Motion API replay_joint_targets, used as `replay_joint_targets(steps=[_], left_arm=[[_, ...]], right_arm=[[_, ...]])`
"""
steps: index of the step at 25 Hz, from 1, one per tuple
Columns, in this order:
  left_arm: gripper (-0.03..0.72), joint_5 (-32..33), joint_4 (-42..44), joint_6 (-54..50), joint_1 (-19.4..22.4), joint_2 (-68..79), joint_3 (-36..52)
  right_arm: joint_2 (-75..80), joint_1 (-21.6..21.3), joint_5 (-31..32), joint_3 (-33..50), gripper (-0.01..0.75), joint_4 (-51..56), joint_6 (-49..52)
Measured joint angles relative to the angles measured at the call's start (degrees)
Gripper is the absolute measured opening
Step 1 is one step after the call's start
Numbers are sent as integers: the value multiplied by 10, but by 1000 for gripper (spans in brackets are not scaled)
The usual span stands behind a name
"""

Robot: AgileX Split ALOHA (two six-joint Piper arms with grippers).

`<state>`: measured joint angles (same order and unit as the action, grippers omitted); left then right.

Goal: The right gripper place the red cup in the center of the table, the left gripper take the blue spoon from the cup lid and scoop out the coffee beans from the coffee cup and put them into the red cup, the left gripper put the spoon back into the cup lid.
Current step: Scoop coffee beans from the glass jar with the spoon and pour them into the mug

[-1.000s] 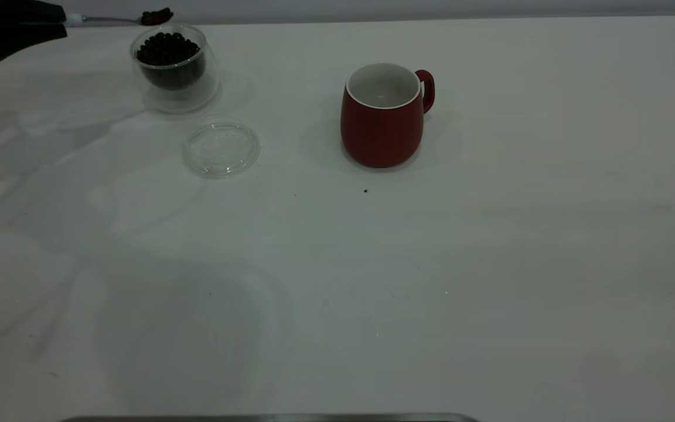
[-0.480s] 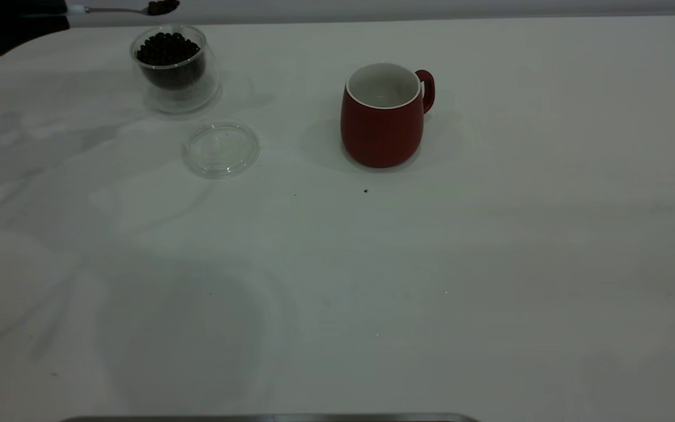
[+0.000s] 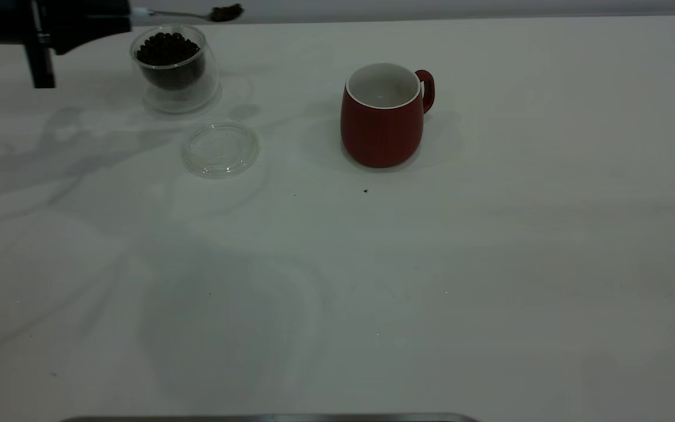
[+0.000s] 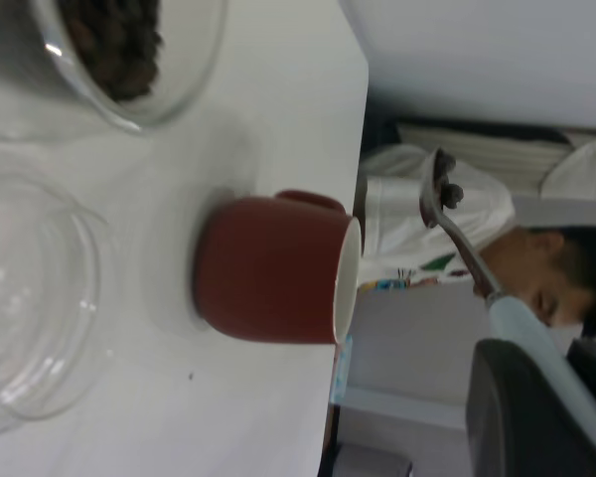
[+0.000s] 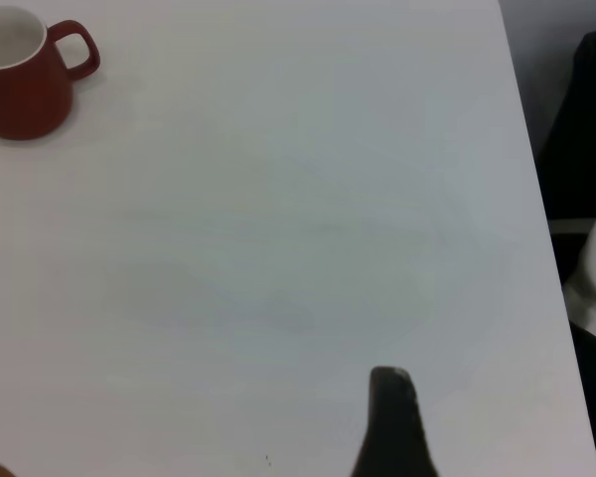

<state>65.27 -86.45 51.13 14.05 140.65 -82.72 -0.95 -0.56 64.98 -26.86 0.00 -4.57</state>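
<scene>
The red cup (image 3: pixel 383 117) stands upright near the middle of the table (image 3: pixel 431 264), its white inside bare. My left gripper (image 3: pixel 122 14) hovers at the far left, shut on the pale handle of the blue spoon (image 3: pixel 197 13). The spoon is level, and its bowl carries coffee beans (image 3: pixel 226 12) in the air to the right of the coffee cup (image 3: pixel 170 67), short of the red cup. The coffee cup holds a dark heap of beans. The cup lid (image 3: pixel 221 147) lies flat in front of it. The left wrist view shows the loaded spoon (image 4: pixel 445 194) beside the red cup (image 4: pixel 268 270). The right gripper shows only as one black finger (image 5: pixel 392 417) over bare table.
A dark speck (image 3: pixel 365 190) lies on the table in front of the red cup. A grey edge (image 3: pixel 267 418) runs along the near side. A person (image 4: pixel 566 273) sits beyond the right table edge. The red cup (image 5: pixel 20 84) is far from the right arm.
My left gripper has carried the bean-filled spoon to the right, from above the coffee cup toward the red cup. The cups and the lid have stayed where they were.
</scene>
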Motion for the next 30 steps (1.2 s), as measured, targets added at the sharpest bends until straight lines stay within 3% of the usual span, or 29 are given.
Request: replay_joint_targets(steps=[14, 30], left_arm=[[118, -3, -25, -5, -80, 0, 0], [118, -66, -55, -5, -162, 0, 0]], right_arm=[[0, 0, 0, 0, 590, 0, 0], [0, 0, 0, 0, 590, 0, 0]])
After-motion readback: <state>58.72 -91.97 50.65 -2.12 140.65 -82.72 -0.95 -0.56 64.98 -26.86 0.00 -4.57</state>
